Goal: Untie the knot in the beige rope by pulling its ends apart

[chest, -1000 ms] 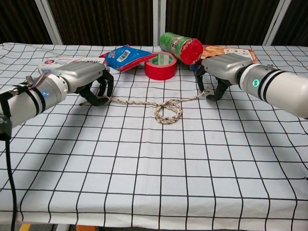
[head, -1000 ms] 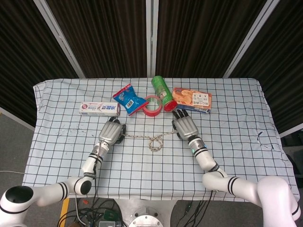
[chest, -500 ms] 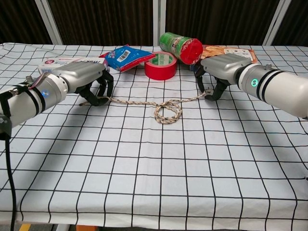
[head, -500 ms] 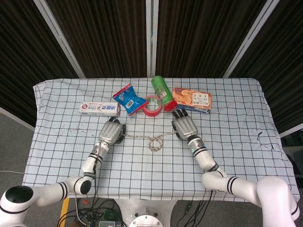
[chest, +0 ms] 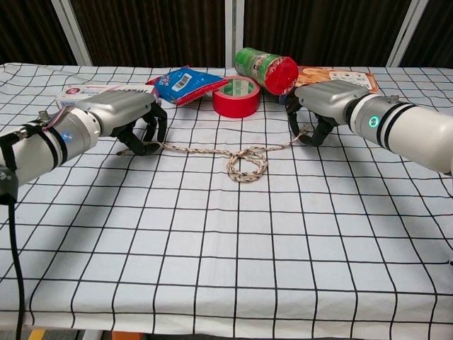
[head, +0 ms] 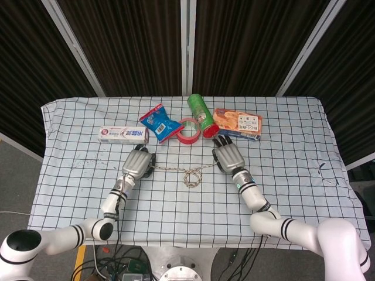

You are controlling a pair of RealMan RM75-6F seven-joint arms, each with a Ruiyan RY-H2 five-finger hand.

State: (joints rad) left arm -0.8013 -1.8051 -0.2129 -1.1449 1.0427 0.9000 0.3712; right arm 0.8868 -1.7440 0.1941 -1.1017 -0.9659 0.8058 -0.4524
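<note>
Barely anything has shifted in the past second: the right hand (chest: 322, 106) has stayed in place on the table while the knot keeps its loose loop. Both hands lie palm-down on the black-and-white checked tablecloth (head: 293, 187), each with fingers curled over one end of the beige rope (chest: 244, 157). The left hand (chest: 131, 117) grasps the rope's left end against the cloth, and the right hand grasps the right end. Between them the rope lies slack on the cloth, its knot (head: 191, 177) forming an open ring near the middle of the table. Behind the rope, from left to right, sit a toothpaste box (head: 122, 134), a blue snack packet (head: 159, 121), a roll of red tape (head: 188, 130), a green canister (head: 200, 114) lying on its side with a red lid, and an orange biscuit box (head: 237, 123)
</note>
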